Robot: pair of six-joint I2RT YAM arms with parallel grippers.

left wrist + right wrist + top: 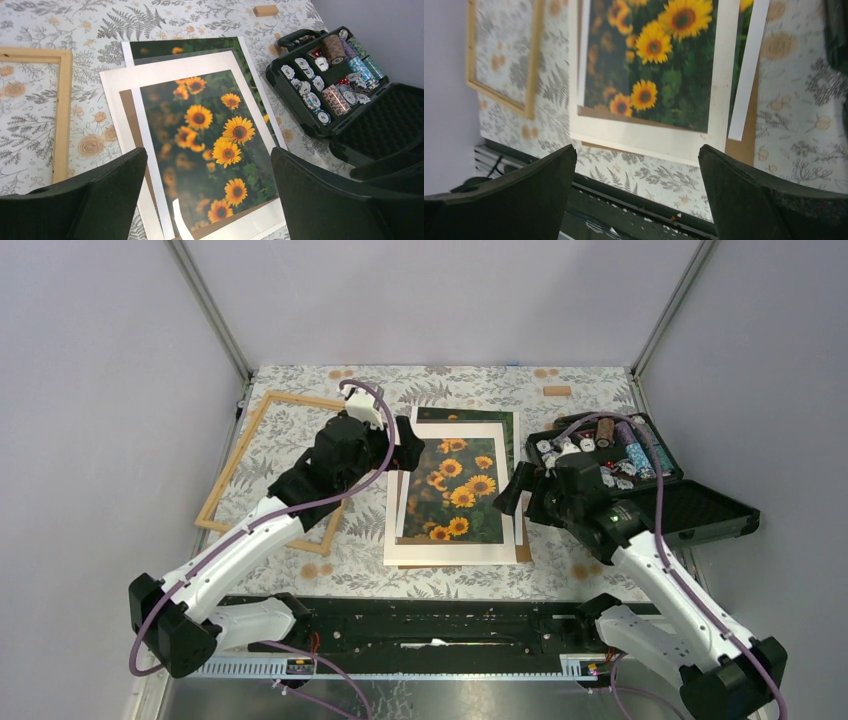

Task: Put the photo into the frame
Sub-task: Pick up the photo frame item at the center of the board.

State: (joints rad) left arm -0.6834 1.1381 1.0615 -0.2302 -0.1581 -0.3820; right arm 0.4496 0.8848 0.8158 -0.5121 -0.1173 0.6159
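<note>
The photo (pixel 455 485) of sunflowers lies flat at the table's middle, under a white window mat (pixel 450 552) with a brown backing board (pixel 524 540) under it. The light wooden frame (pixel 236 458) lies to its left, partly hidden under my left arm. My left gripper (pixel 405 445) hovers open over the photo's far left edge; in the left wrist view the photo (pixel 210 135) shows between its spread fingers (pixel 115 190). My right gripper (pixel 515 495) is open beside the photo's right edge, holding nothing. The right wrist view shows the photo (pixel 664 65) and frame (pixel 531 65) beyond the gripper (pixel 636 195).
An open black case (pixel 700 510) filled with poker chips sits at the right, close to my right arm. A small wooden block (pixel 557 391) lies at the far right of the floral tablecloth. The sunflower photo's edge (pixel 200 45) sticks out beyond the mat.
</note>
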